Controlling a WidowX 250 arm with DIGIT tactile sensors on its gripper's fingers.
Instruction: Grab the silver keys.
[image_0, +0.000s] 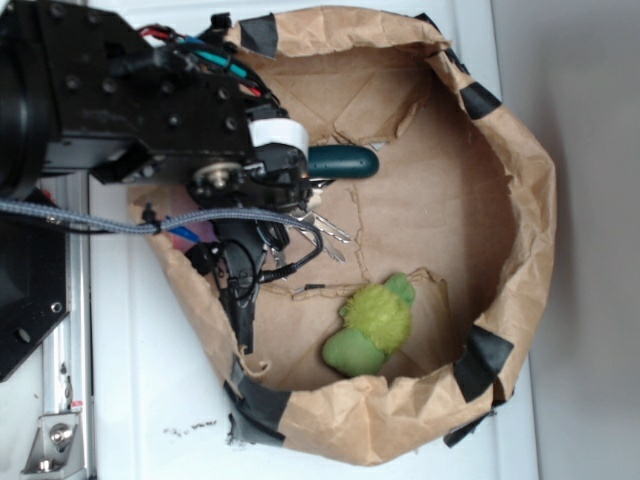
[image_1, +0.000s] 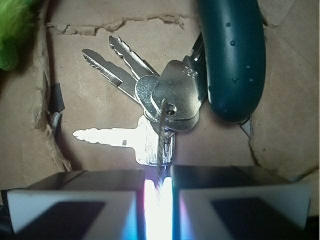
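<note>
The silver keys (image_1: 170, 95) fan out over the brown paper floor in the wrist view, three shiny blades joined by a thin wire ring to a dark teal oval fob (image_1: 232, 60). The wire ring runs straight up into the narrow gap between my gripper's (image_1: 158, 177) pads, which are shut on it. In the exterior view my gripper (image_0: 300, 190) reaches down inside the paper bag, with the keys (image_0: 325, 225) just below it and the fob (image_0: 345, 160) beside it.
A crumpled brown paper bag (image_0: 520, 180) with black tape patches walls in the whole area. A fuzzy green plush toy (image_0: 372, 325) lies on the bag floor near the front wall and shows at the wrist view's upper left corner (image_1: 12, 30). The bag floor is torn in places.
</note>
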